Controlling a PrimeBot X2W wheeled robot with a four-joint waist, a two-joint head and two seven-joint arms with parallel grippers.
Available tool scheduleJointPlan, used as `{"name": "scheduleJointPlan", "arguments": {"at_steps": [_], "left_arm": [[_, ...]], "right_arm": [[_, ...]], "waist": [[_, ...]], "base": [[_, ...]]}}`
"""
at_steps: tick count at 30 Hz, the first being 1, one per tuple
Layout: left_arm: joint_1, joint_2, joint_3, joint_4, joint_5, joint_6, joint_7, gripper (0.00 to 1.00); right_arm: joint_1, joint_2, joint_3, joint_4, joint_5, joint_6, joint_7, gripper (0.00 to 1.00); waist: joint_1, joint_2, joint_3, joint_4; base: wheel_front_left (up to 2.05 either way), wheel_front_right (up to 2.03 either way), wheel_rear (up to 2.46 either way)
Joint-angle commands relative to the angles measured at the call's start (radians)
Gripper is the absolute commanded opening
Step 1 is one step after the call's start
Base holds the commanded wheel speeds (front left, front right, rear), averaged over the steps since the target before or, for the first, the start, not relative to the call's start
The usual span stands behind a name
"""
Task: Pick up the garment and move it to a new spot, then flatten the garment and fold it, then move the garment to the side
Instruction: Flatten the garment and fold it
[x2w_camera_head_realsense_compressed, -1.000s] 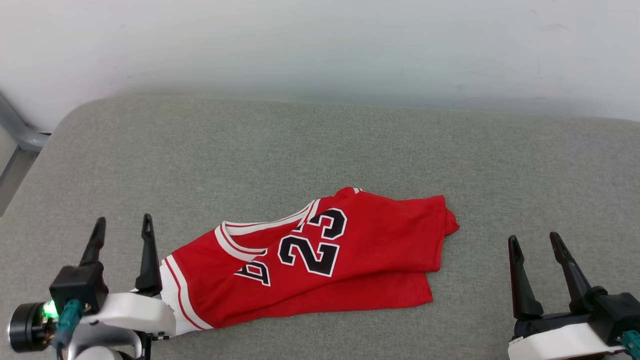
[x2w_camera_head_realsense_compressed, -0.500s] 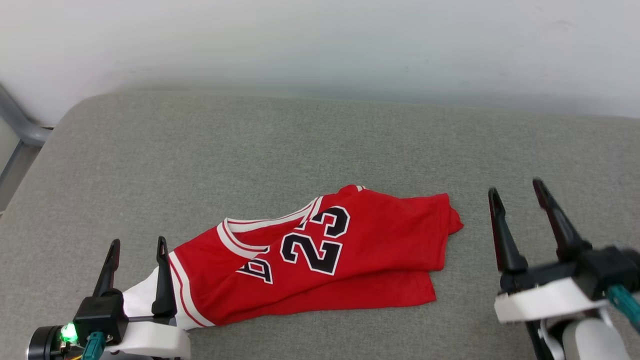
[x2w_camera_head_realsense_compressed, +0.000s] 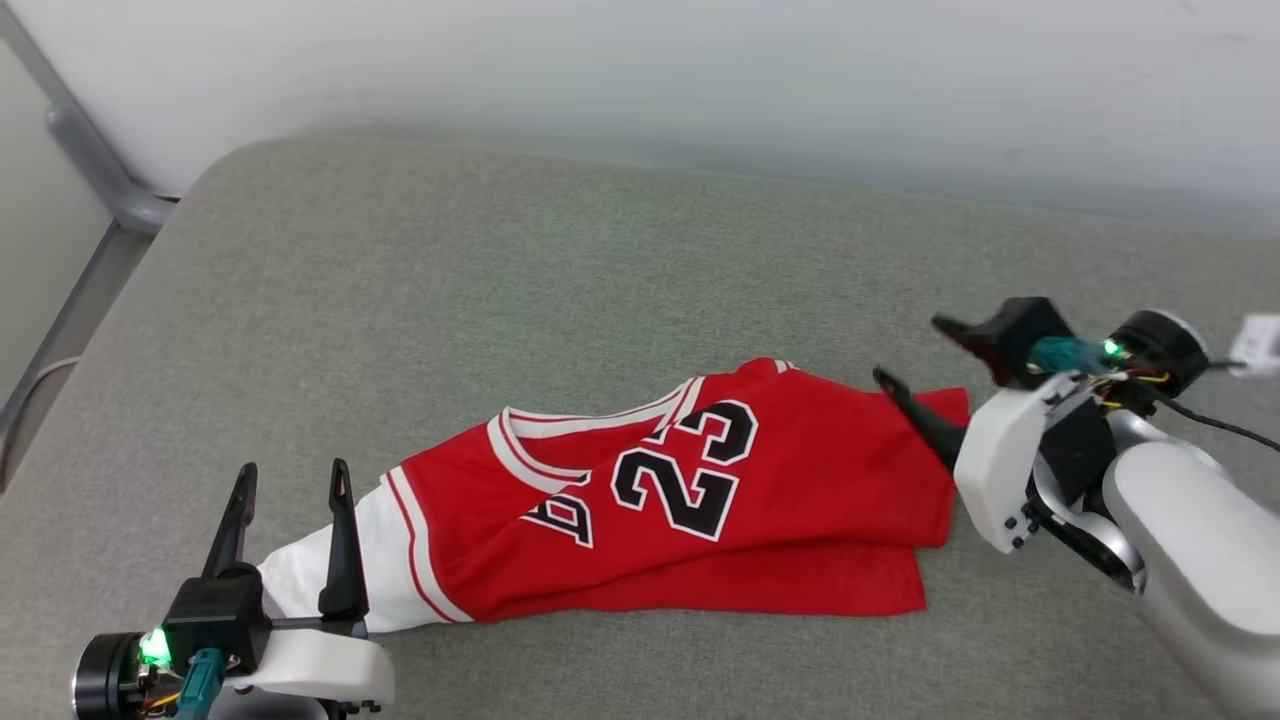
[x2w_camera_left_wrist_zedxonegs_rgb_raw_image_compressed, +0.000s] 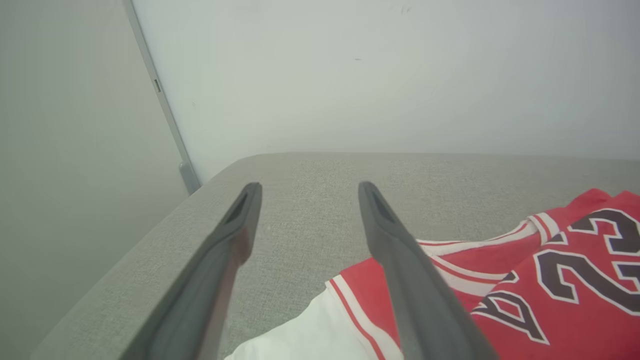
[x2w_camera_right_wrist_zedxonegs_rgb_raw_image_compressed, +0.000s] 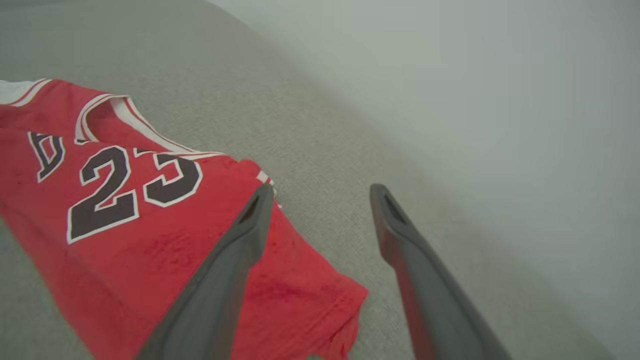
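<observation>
1. On grey woven cushion (x2w_camera_head_realsense_compressed: 600, 250): the garment (x2w_camera_head_realsense_compressed: 800, 470), soft red knit, rumpled, black "23" up.
2. At its white sleeve: left gripper (x2w_camera_head_realsense_compressed: 293, 468), spread wide, empty.
3. At its red hem corner: right gripper (x2w_camera_right_wrist_zedxonegs_rgb_raw_image_compressed: 322, 187), spread wide, empty.

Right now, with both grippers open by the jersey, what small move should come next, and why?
Probably lower the right gripper onto the corner of the garment and close. Its open jaws straddle that red edge, one finger over cloth, one over the grey cushion, and nothing is held yet. The left gripper stands open beside the white sleeve.
</observation>
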Motion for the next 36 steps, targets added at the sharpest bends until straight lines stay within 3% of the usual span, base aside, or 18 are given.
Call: {"name": "scheduleJointPlan", "arguments": {"at_steps": [1,4,7,12,21,33,34,35,36], "left_arm": [[-0.011,-0.007,0.005,0.0,0.008,-0.005,-0.002,1.0],[-0.019,-0.024,0.019,-0.001,0.022,-0.022,-0.002,1.0],[-0.025,-0.042,0.027,-0.009,0.038,-0.034,-0.002,1.0],[-0.051,-0.067,0.028,-0.016,0.056,-0.053,-0.002,1.0],[-0.096,-0.103,0.023,-0.024,0.066,-0.064,-0.003,1.0],[-0.124,-0.117,0.03,-0.02,0.072,-0.07,-0.003,1.0],[-0.125,-0.118,0.033,-0.018,0.072,-0.069,-0.003,1.0],[-0.125,-0.118,0.035,-0.018,0.072,-0.069,-0.003,1.0],[-0.125,-0.118,0.038,-0.016,0.074,-0.069,-0.003,1.0]], "right_arm": [[-0.029,-0.023,0.047,-0.001,0.054,-0.001,0.054,1.0],[-0.131,-0.117,0.21,-0.03,0.19,-0.001,0.263,1.0],[-0.208,-0.161,0.324,-0.054,0.319,-0.001,0.433,1.0],[-0.344,-0.226,0.497,-0.057,0.421,-0.001,0.632,1.0],[-0.46,-0.211,0.639,0.043,0.483,-0.001,0.72,1.0],[-0.304,-0.221,0.672,0.019,0.464,0.002,0.801,1.0],[-0.305,-0.219,0.672,0.019,0.47,0.002,0.786,0.33],[-0.31,-0.215,0.672,0.02,0.475,0.002,0.767,0.0],[-0.32,-0.21,0.67,0.024,0.476,0.001,0.744,0.0]], "waist": [[-0.0001,0.0,0.008,0.011],[-0.0001,0.0,0.022,0.028],[-0.0001,0.0,0.042,0.042],[-0.0001,0.0,0.086,0.074],[-0.0001,0.0,0.172,0.112],[-0.0001,0.0,0.217,0.122],[-0.0001,0.0,0.217,0.119],[-0.0001,0.0,0.217,0.116],[-0.0001,0.0,0.215,0.111]], "base": [[0.0,0.0,0.0],[0.0,0.0,0.0],[0.0,0.0,0.0],[0.0,0.0,0.0],[0.0,0.0,0.0],[0.0,0.0,0.0],[0.0,0.0,0.0],[0.0,0.0,0.0],[0.0,0.0,0.0]]}}
